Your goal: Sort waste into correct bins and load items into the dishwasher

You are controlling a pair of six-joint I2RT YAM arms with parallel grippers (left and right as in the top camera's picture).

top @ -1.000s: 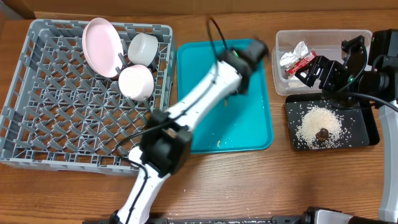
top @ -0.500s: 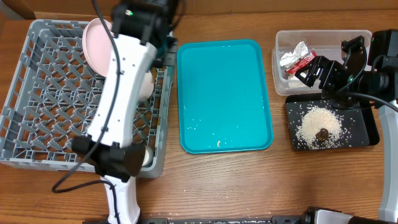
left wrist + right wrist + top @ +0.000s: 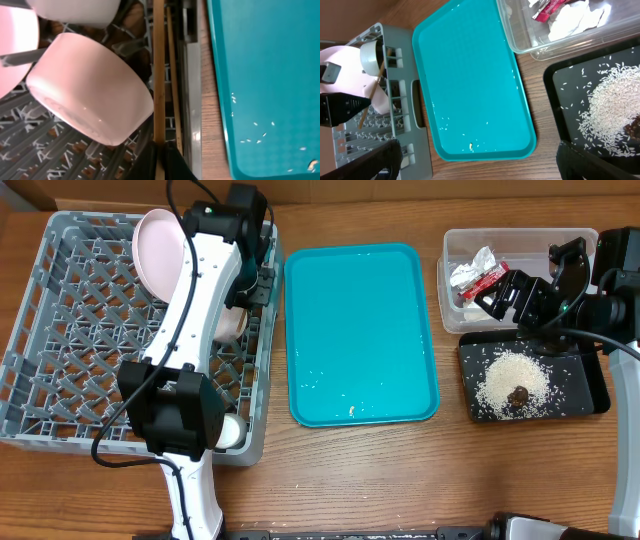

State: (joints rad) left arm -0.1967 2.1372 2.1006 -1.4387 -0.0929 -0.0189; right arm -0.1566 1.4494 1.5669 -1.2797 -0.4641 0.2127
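Note:
My left gripper (image 3: 162, 159) is shut on one wooden chopstick (image 3: 159, 75) and holds it along the inside of the right wall of the grey dish rack (image 3: 60, 380). It is at the rack's far right corner (image 3: 260, 272). Beside the chopstick lie a pale-pink bowl (image 3: 90, 92), a white cup (image 3: 75, 10) and a pink plate (image 3: 160, 240). My right gripper (image 3: 500, 292) is open and empty, hovering between the clear tub (image 3: 446, 255) and the black tray (image 3: 592, 395). The red-and-silver wrapper (image 3: 475, 277) lies in the tub. Rice (image 3: 505, 375) and a brown lump (image 3: 518, 394) lie in the black tray.
The teal tray (image 3: 360, 330) sits between the rack and the bins, with a few stray rice grains (image 3: 470, 146) near its front edge. The left arm stretches over the rack's right side. Bare wooden table runs along the front.
My left arm has swung from over the teal tray to the rack's far right corner, carrying one chopstick with it. The right arm has not moved.

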